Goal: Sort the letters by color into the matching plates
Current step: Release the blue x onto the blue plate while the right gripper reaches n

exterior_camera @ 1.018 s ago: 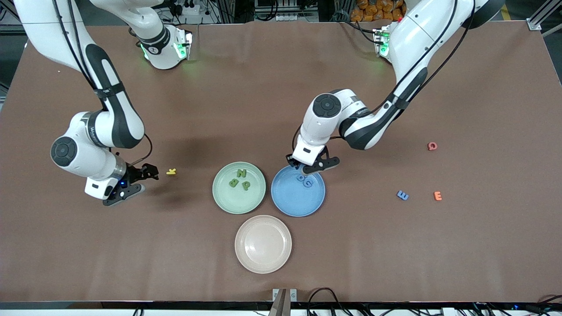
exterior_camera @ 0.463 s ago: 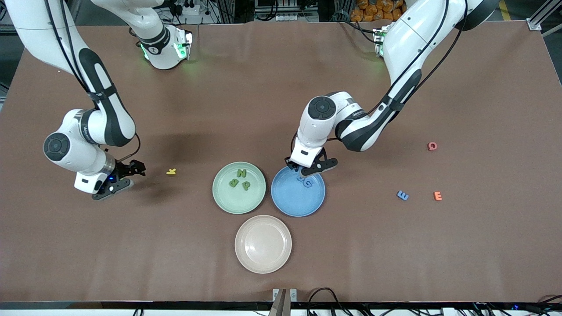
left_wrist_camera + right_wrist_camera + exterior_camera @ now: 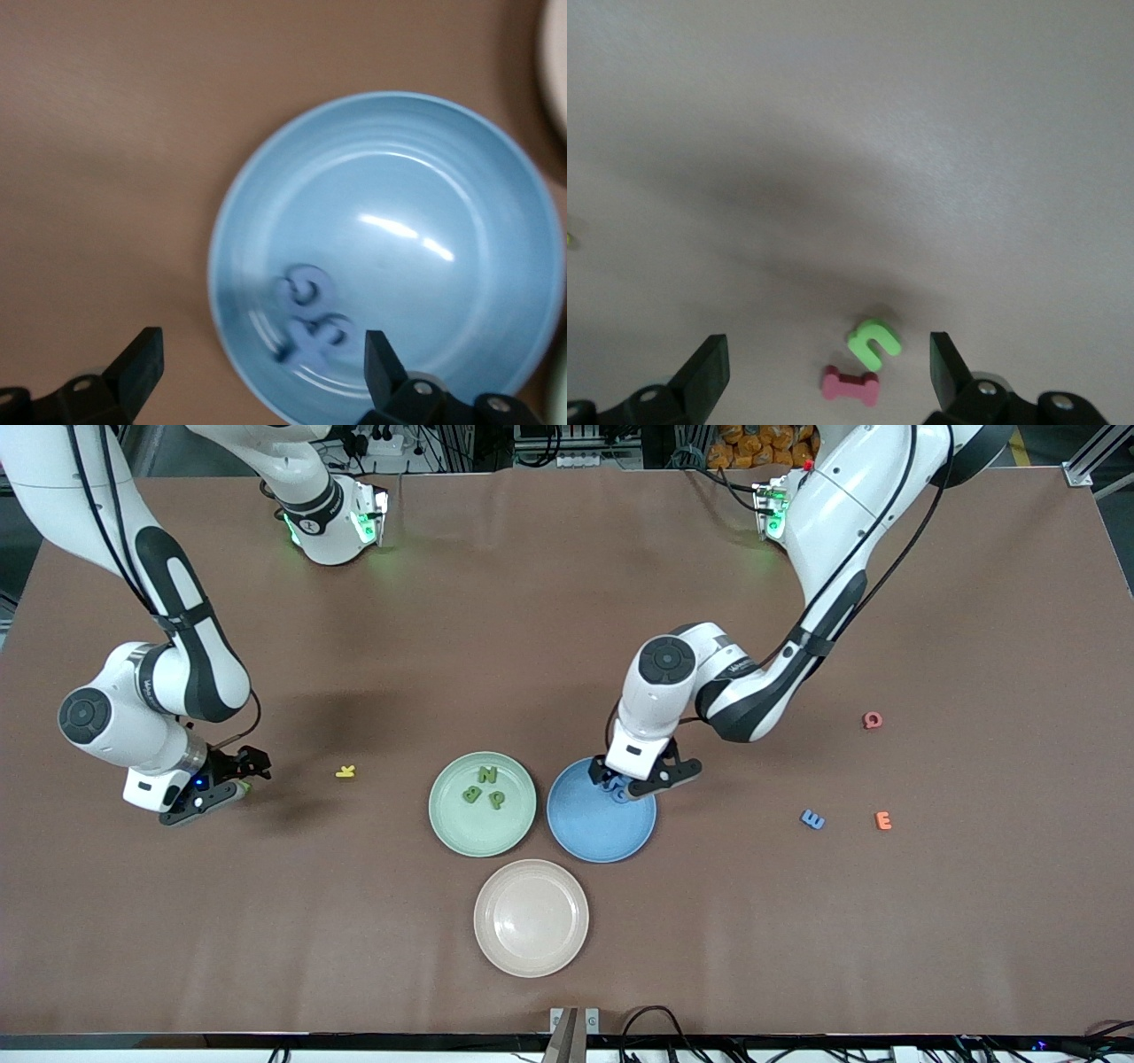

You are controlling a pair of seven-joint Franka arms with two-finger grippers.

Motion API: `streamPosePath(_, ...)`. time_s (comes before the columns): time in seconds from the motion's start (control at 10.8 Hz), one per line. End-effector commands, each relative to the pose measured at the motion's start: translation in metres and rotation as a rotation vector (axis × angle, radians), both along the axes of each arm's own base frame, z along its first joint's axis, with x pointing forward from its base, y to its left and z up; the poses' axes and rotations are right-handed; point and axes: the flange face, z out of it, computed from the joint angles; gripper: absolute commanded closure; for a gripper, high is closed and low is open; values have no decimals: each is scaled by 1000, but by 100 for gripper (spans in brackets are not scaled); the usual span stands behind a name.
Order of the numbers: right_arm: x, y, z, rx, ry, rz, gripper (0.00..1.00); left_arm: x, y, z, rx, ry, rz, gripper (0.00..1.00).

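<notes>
Two grippers low over the desk, both empty.
Left of frame, the right gripper hovers with jaws wide over a green letter and a pink letter. At centre, the green plate holds three green letters. The left gripper, jaws wide, hovers over the blue plate and its blue letters. Another blue letter lies at right.

Green letter N in the mint plate, blue letter E and orange letter E on the tabletop, yellow letter K on the tabletop.
</notes>
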Motion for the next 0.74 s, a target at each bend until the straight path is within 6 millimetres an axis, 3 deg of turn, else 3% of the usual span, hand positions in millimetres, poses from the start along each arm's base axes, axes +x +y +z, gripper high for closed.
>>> streamPosePath(0.0,-7,-21,-13,-5,-17,29,0,29,61,-5,115,71,-82,0)
streamPosePath(0.28,-11,-29,-33,-15,-41,23,0,49,110,-10,158,123,-100,0)
streamPosePath(0.56,-12,-31,-41,-19,-49,20,0,77,170,-5,146,130,72,0)
streamPosePath(0.65,-12,-31,-41,-19,-49,23,0,82,179,-4,138,127,163,0)
